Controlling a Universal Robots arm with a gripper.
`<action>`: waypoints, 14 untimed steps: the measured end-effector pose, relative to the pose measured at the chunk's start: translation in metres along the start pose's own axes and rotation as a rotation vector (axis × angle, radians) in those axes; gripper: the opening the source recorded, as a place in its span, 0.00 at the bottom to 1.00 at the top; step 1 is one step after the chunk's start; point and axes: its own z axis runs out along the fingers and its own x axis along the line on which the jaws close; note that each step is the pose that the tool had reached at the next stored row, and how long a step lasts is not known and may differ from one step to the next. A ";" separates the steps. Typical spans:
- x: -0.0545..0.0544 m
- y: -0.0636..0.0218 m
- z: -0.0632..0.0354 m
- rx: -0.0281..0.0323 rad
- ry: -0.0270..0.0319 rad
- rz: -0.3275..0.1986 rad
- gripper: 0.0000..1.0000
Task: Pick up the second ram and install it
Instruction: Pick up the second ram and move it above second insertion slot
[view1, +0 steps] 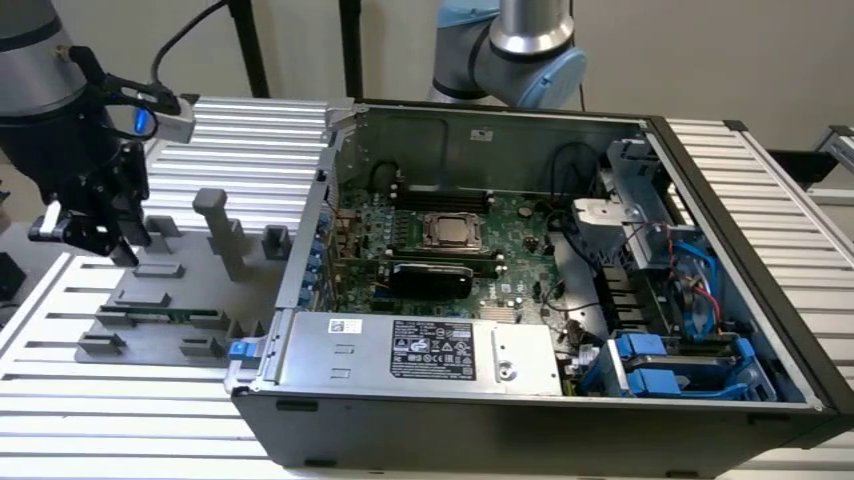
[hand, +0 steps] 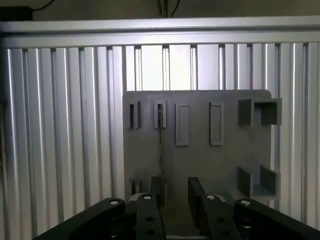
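The second ram (view1: 154, 312) is a thin green stick standing on edge in a holder of the grey fixture plate (view1: 160, 340), at the exterior view's left beside the open computer case. In the wrist view the ram (hand: 160, 145) shows edge-on as a thin dark line running along the plate (hand: 200, 160). My gripper (view1: 110, 245) hangs above the far part of the plate, clear of the ram. Its two black fingers (hand: 156, 189) stand apart with nothing between them, so my gripper (hand: 175, 192) is open.
The open case (view1: 534, 250) holds the green motherboard (view1: 507, 230) with a CPU socket (view1: 454, 232) and a black card (view1: 427, 278). Upright grey posts (view1: 220, 230) rise from the fixture. A second arm (view1: 527, 50) stands behind the case. Everything rests on a ribbed aluminium table (view1: 120, 400).
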 end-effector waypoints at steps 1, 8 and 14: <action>0.000 -0.0002 0.0019 0.0002 0.0000 -0.004 1.00; 0.000 -0.0007 0.0146 0.0000 0.0007 -0.028 1.00; 0.002 -0.0010 0.0255 0.0000 0.0008 -0.034 1.00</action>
